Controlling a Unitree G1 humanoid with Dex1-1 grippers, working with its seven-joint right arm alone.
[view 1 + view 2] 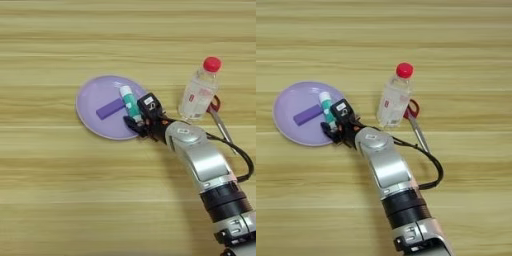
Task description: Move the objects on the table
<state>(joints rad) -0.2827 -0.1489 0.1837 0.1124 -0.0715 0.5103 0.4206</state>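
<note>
Now the end effector (pixel 138 120) is part open around the teal tube's (pixel 129 102) near end (long axis pointing away) over the purple plate (pixel 90 102).

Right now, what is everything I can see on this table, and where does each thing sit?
plate: one, pale purple, round, left of the middle of the table.
block: one, darker purple, flat, lying on the plate.
tube: one, teal with a white cap, lying on the plate's right side, its lower end at the hand.
bottle: one, clear with a red cap, standing right of the plate.
scissors: one pair, red handles, lying just behind and right of the bottle, partly hidden by it.
table: one, light yellowish wood, filling the view.
arm: one, silver, coming in from bottom right.
hand: one, black, at the plate's right rim, by the tube.
</note>
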